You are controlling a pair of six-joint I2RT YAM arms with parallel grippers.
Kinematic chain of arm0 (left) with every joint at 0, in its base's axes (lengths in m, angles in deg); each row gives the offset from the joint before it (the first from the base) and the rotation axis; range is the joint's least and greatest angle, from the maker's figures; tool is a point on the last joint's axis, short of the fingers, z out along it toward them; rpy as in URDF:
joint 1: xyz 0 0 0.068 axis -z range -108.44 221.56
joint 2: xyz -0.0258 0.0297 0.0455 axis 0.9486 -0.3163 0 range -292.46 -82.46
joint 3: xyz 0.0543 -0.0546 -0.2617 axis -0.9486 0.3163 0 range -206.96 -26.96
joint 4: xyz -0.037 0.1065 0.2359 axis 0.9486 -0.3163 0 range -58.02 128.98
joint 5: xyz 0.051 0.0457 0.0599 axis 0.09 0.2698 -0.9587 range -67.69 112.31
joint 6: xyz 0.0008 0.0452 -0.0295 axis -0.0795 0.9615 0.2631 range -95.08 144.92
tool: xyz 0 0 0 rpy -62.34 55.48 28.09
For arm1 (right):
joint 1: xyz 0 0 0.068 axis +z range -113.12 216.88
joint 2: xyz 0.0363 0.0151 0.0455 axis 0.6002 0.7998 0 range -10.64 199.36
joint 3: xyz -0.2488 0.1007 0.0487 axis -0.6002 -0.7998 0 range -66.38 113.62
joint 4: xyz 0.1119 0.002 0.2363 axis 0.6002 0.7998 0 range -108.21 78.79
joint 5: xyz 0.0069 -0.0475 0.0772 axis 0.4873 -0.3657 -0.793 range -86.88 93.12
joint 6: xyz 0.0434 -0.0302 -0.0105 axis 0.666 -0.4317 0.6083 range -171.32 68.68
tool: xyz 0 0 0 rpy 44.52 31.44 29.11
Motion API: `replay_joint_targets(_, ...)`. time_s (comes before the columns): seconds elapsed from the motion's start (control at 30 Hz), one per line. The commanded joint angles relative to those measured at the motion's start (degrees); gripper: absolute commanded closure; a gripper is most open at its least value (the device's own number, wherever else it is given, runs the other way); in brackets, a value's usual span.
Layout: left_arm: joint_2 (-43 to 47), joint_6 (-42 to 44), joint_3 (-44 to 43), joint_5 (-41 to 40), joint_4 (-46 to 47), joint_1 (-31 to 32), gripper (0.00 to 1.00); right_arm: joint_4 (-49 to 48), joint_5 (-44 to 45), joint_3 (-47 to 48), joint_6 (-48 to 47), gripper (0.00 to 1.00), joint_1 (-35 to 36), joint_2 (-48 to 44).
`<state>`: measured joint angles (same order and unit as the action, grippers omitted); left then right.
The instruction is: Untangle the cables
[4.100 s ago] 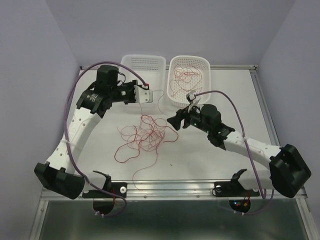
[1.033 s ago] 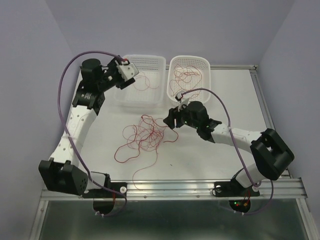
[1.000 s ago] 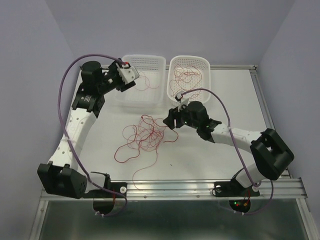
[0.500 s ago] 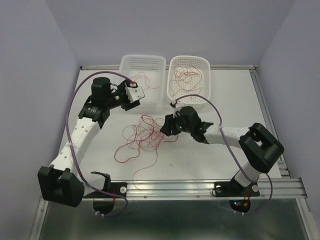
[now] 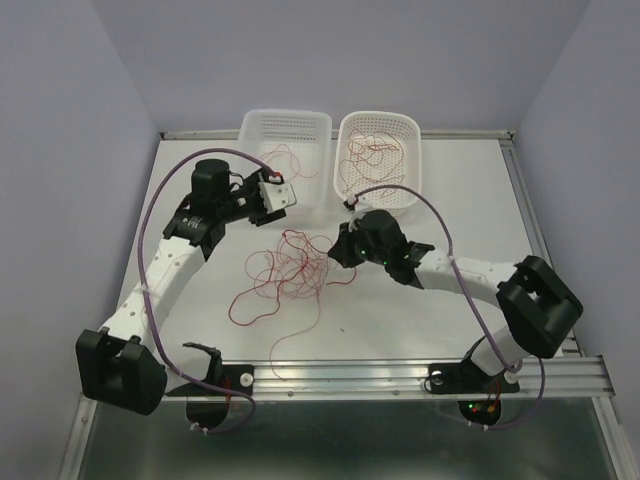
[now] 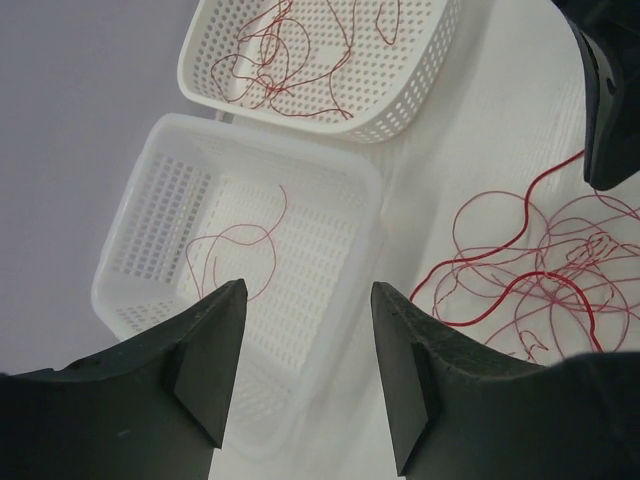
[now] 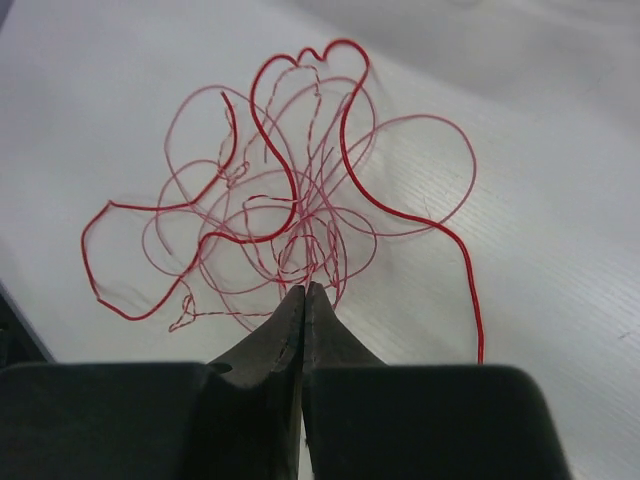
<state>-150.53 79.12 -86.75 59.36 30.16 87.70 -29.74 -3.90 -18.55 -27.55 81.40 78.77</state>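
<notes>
Left gripper [image 6: 305, 300] jaws apart, empty, over left basket [image 5: 290, 124] with one loose wire inside. Cables [image 5: 290, 268] tangled mid-table [image 5: 455, 190]. Right gripper [image 7: 303, 290] jaws together at tangle's edge, pinch unclear. Right basket [image 5: 380, 114] holds more wire

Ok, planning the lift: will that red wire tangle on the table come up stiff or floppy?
Probably floppy: the red wire tangle lies in loose, hair-thin loops flat on the table. Likely light too. Strands cross many times, so pulling at the right claw may drag the whole clump.
</notes>
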Motion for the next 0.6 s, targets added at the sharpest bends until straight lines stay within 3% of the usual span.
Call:
replay_joint_targets(0.0, 0.14, 0.12, 0.81, 3.72, 2.05, 1.7, 0.37, 1.58, 3.59, 4.88, -2.93, 1.0, 0.66, -9.68)
replay_joint_targets(0.23, 0.13, -7.69, 3.18, 12.67, 11.51, 2.23, 0.37, 5.55, 1.5, 14.64, -8.21, 0.99, 0.66, -16.8)
replay_joint_targets(0.43, -2.68, -16.92, 3.1, 14.88, 19.0, 3.11, 0.37, 7.48, -3.6, 21.77, -10.76, 1.0, 0.66, -19.18)
replay_joint_targets(0.57, -1.89, -19.82, 5.38, 16.73, 22.78, 3.11, 0.37, 8.98, -1.33, 26.07, -11.9, 0.99, 0.66, -20.5)
